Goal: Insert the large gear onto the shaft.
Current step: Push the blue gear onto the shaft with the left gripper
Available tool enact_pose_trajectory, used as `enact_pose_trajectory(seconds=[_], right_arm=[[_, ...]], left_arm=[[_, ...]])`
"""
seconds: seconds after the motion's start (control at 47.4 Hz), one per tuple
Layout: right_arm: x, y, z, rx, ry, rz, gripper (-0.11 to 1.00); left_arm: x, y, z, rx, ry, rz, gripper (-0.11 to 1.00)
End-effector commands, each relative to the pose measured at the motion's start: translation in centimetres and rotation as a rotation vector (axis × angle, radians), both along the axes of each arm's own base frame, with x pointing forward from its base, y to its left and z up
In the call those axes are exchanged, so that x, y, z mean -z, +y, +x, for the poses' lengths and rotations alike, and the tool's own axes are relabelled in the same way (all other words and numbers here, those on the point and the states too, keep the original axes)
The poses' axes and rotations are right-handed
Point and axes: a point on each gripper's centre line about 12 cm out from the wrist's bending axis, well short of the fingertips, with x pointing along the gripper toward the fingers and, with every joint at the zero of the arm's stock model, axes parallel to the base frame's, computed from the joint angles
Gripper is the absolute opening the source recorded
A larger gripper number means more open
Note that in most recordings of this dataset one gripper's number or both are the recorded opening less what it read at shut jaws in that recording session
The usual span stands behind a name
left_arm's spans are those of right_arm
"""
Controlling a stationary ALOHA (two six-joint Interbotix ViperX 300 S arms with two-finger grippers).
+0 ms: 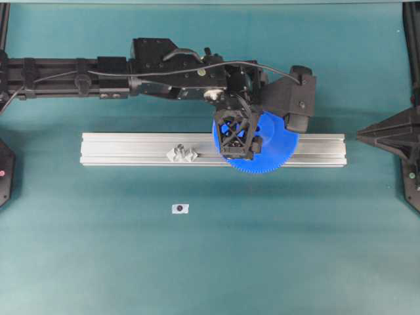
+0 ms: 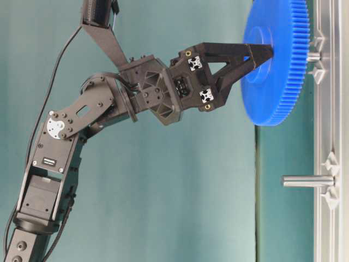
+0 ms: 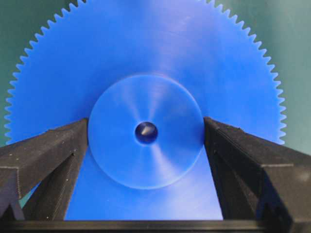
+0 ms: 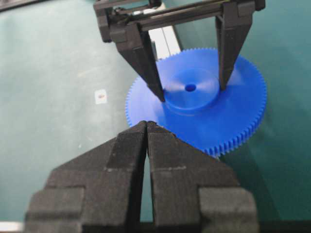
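The large gear (image 3: 146,53), bright blue and flat, hangs level just above the aluminium rail (image 1: 131,149). My left gripper (image 3: 146,132) comes down from above, its two fingertips (image 4: 158,92) pressed against opposite sides of the raised hub (image 4: 192,99). No silvery tip shows inside the centre hole (image 3: 146,132). From table level, the shaft (image 2: 313,56) runs from its winged base into the gear's underside, with a gap between gear and rail. My right gripper (image 4: 146,124) sits at the table's right side, shut and empty, pointing at the gear.
A second upright pin (image 2: 308,180) on a winged base (image 1: 182,154) stands on the same rail, left of the gear. A small white tag with a dark dot (image 1: 180,208) lies on the green mat in front of the rail.
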Motion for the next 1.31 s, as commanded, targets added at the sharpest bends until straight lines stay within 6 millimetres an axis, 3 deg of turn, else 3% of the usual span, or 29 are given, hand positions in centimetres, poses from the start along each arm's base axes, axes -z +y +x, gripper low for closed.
enact_pose_trajectory(seconds=[0.0, 0.864, 1.286], right_arm=[[-0.5, 0.0, 0.2, 0.004, -0.013, 0.009, 0.08], [-0.6, 0.0, 0.2, 0.004, -0.016, 0.009, 0.08], [-0.7, 0.0, 0.2, 0.004, -0.018, 0.010, 0.08]], left_arm=[[-0.7, 0.8, 0.1, -0.011, -0.019, 0.008, 0.91], [-3.0, 1.5, 0.9, -0.030, -0.068, 0.013, 0.91], [-2.5, 1.5, 0.7, -0.028, -0.028, 0.008, 0.93]])
